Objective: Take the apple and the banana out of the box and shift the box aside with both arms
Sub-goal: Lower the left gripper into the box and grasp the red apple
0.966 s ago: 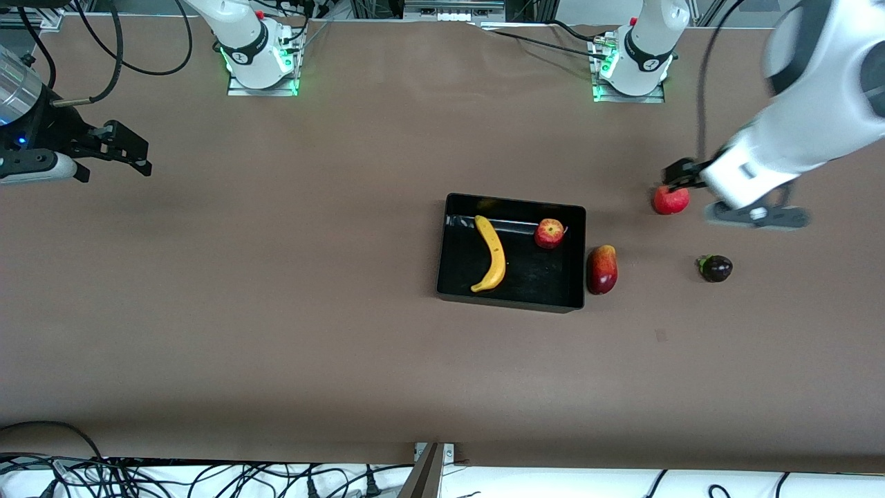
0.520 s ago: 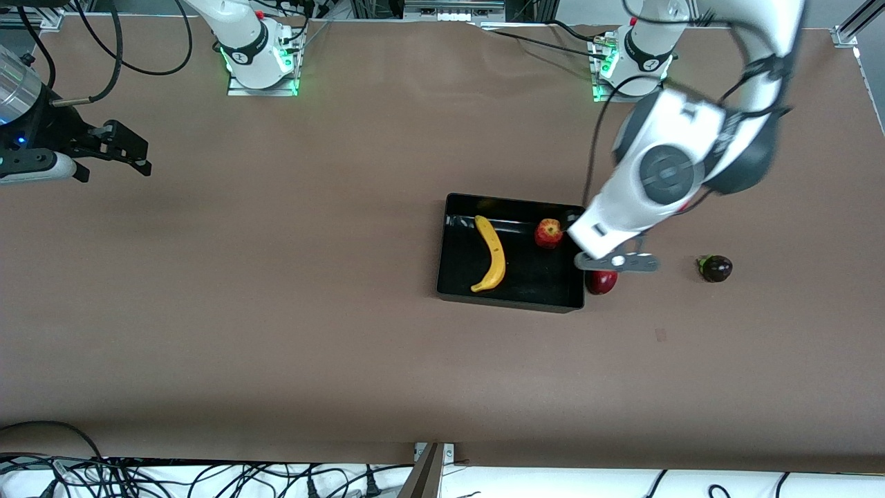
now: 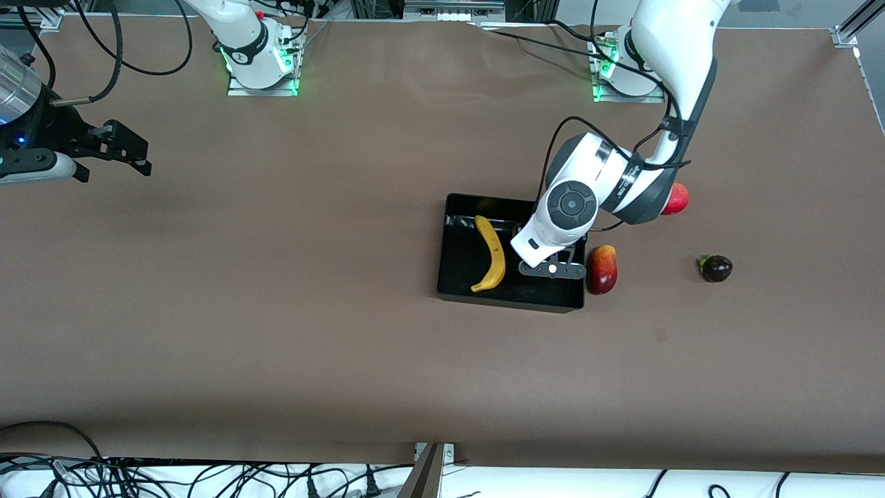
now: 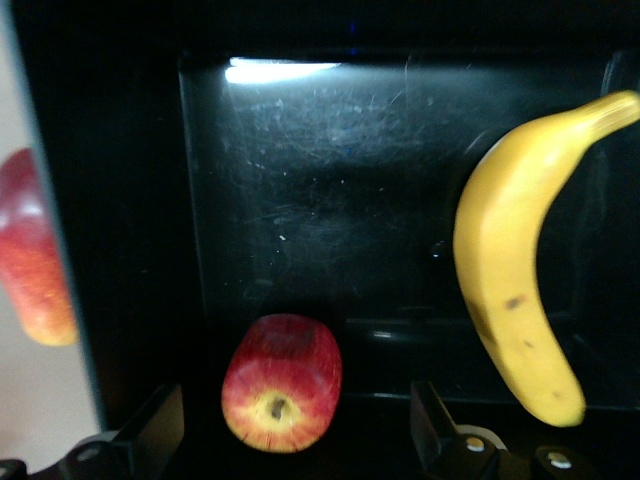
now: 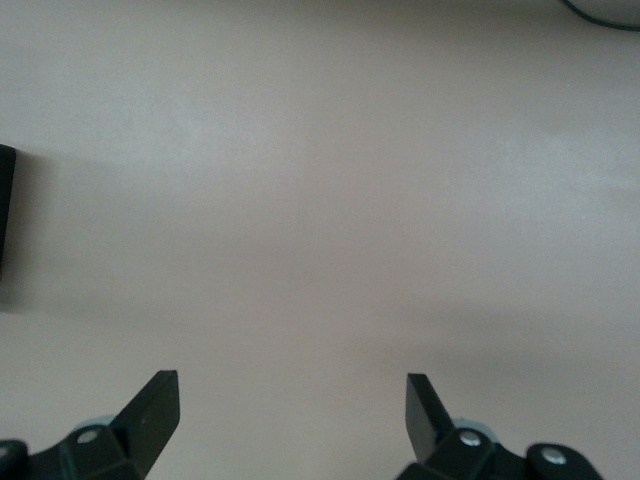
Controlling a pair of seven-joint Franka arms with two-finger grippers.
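Over the box [image 3: 509, 298], the left gripper [image 4: 295, 440] hangs released above the apple [image 4: 282, 382], beside the banana [image 3: 490, 254]. The right gripper [image 5: 290, 415] waits, fingers spread, over bare table [image 3: 276, 311].

One banana [image 3: 490, 254], two apples [image 4: 282, 383] [image 3: 676, 200], one mango [image 3: 602, 269], one dark eggplant [image 3: 715, 268], one box [image 3: 456, 277], two arms [image 3: 664, 104] [image 3: 228, 28]

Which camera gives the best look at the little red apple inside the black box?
The left wrist view: the apple lies in plain sight between the open left tool's fingers. In the front view the left arm hides it. The right wrist view shows only bare table.
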